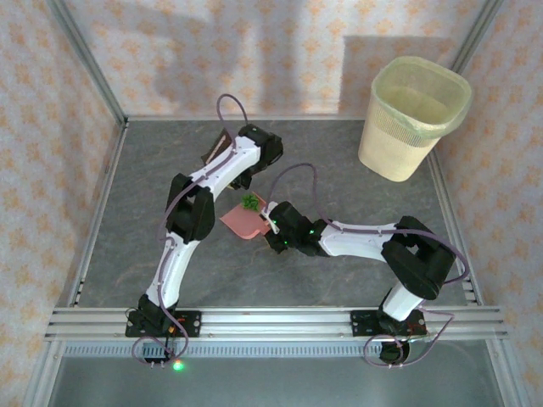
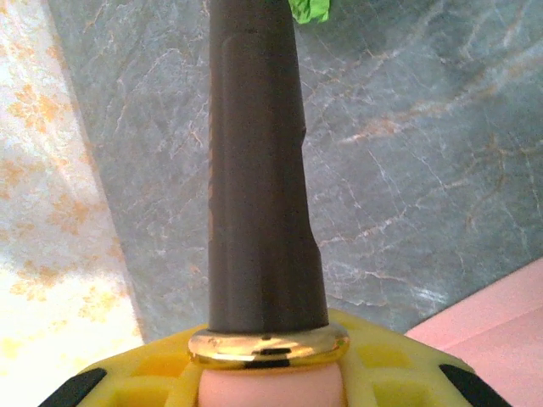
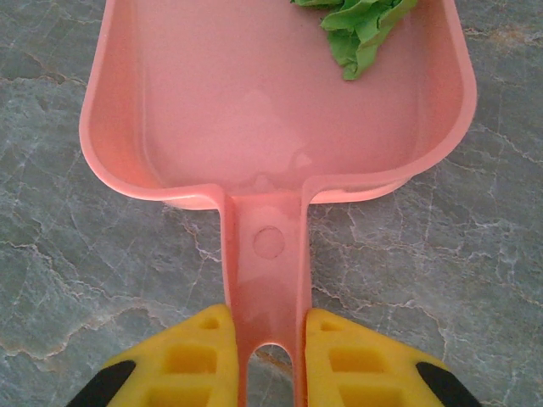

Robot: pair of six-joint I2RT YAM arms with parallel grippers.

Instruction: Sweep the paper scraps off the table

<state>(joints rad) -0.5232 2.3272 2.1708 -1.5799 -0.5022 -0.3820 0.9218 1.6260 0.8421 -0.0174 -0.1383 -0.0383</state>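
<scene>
Paper scraps point(image 3: 361, 30), green, lie in the pink dustpan point(image 3: 254, 110); right fingers point(image 3: 204, 356) grip its handle, left fingers point(image 2: 144, 377) the brush's pink handle point(image 2: 259, 170).

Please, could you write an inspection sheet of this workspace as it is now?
Surface: dark grey table, stone-like pattern.
Job's things: green paper scraps lie inside the pink dustpan.
Clutter: nothing seen.
Grippers: left gripper shut on the brush; right gripper shut on the dustpan handle.
Cables: purple cables loop along both arms.
Surroundings: waste bin in the far right corner; peach patterned walls.
</scene>
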